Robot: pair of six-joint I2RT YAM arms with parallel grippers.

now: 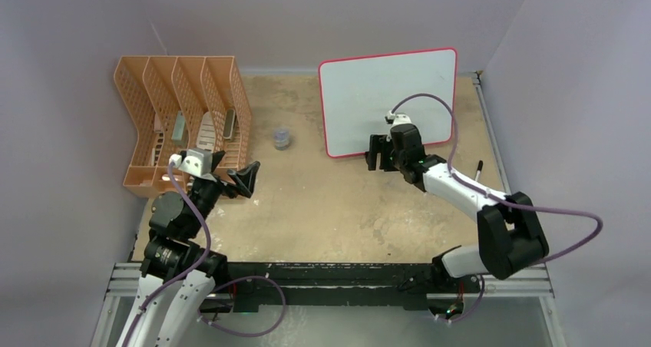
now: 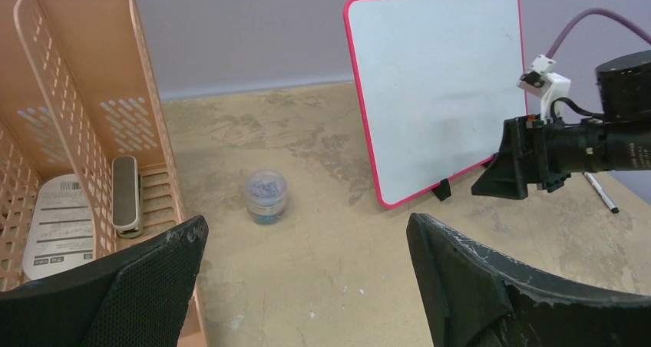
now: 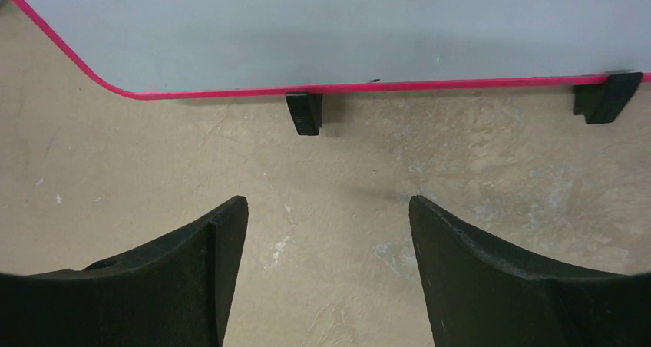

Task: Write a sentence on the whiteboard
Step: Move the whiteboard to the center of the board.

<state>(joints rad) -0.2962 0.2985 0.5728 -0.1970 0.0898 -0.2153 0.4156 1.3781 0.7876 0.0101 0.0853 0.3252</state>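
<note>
The whiteboard (image 1: 384, 94) stands upright at the back right of the table, white with a red-pink rim. Its face (image 2: 437, 78) shows no lettering, so the sentence is out of view. My right gripper (image 1: 381, 153) hovers low in front of the board's bottom left corner. In the right wrist view it (image 3: 327, 201) is open and empty, facing the board's bottom edge (image 3: 307, 24) and its black feet (image 3: 303, 113). My left gripper (image 1: 234, 180) is open and empty beside the rack, well left of the board; in its wrist view the fingers (image 2: 307, 223) frame the small jar of clips beyond them.
An orange mesh file rack (image 1: 184, 117) stands at the back left, with an eraser (image 2: 125, 196) and papers in it. A small clear jar of clips (image 1: 282, 138) sits between rack and board. A black marker (image 1: 479, 169) lies on the table right of the right arm.
</note>
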